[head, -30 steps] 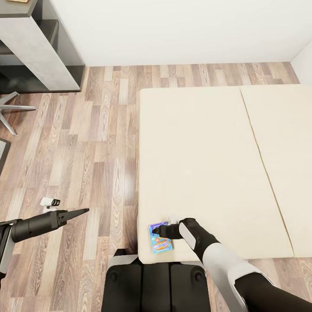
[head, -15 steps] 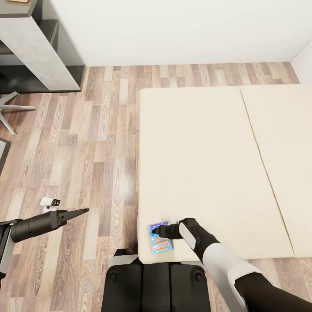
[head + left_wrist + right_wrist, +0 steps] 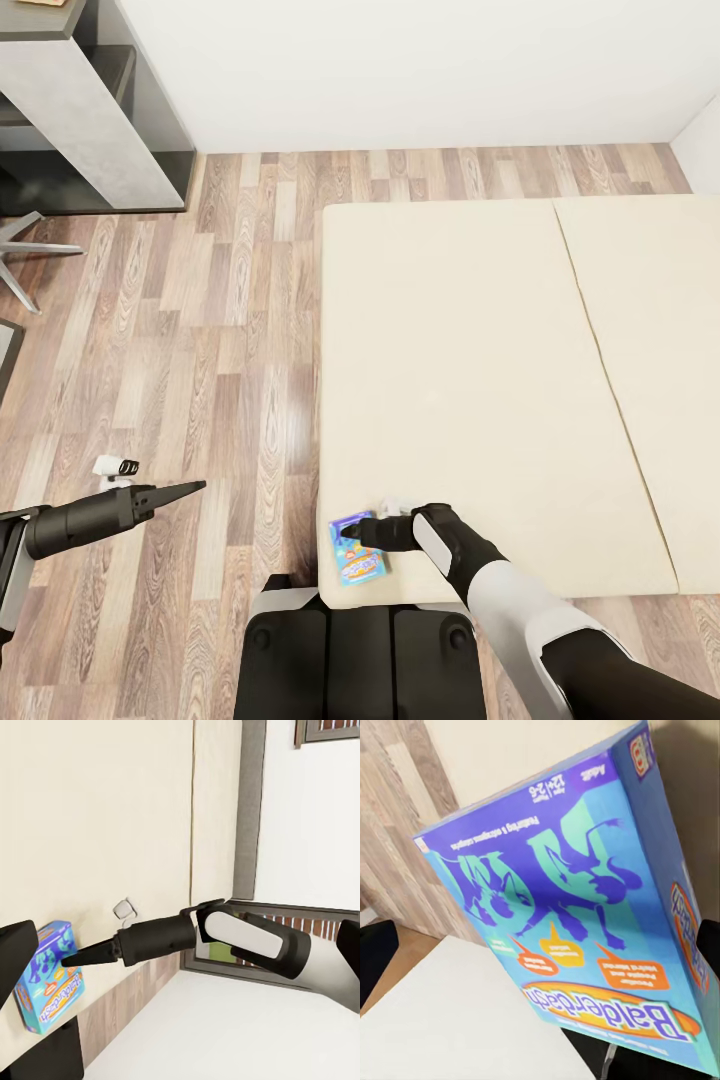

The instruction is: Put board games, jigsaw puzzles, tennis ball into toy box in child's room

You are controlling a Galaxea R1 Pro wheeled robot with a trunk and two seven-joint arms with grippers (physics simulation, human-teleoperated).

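Board game (image 3: pixel 358 551) on bed (image 3: pixel 480 380) corner, right claw (image 3: pixel 352 530) covering part

From my head camera, the left arm (image 3: pixel 85 520) was a matte black cylinder tapering to slim pointed fingers (image 3: pixel 175 491), with a small white camera module (image 3: pixel 116 466) beside it. The right arm (image 3: pixel 520 610) wore glossy white shells over black joints. The base (image 3: pixel 360 660) showed black panels.
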